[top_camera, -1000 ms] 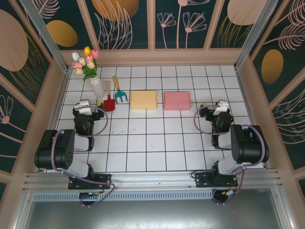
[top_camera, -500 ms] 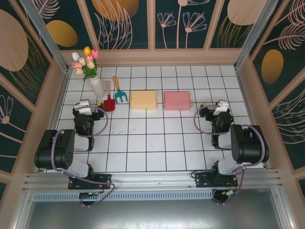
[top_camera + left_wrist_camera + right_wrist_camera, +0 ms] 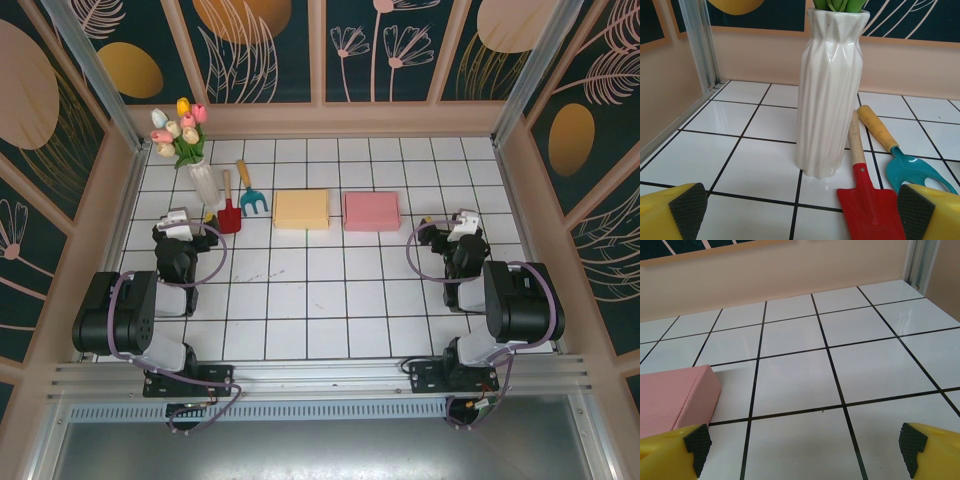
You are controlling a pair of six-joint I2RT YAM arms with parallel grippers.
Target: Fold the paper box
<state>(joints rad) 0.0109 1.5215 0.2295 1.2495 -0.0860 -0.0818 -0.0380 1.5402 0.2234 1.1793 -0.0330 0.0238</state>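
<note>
A white tiled worktop (image 3: 320, 300) with black grid lines sat inside a three-sided enclosure. Dark teal wall panels (image 3: 270, 40) carried gold ovals and pale line-drawn flowers, set in a peach frame (image 3: 320, 118). Aluminium posts (image 3: 90, 65) stood at the back corners. A metal rail (image 3: 320, 378) ran along the near edge. The glossy tiles reflected soft light.

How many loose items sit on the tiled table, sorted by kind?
Paper boxes: 2, the yellow box and the pink box
Toy garden tools: 2, the red shovel and the teal rake
Vases of tulips: 1, the white vase
Total: 5
</note>
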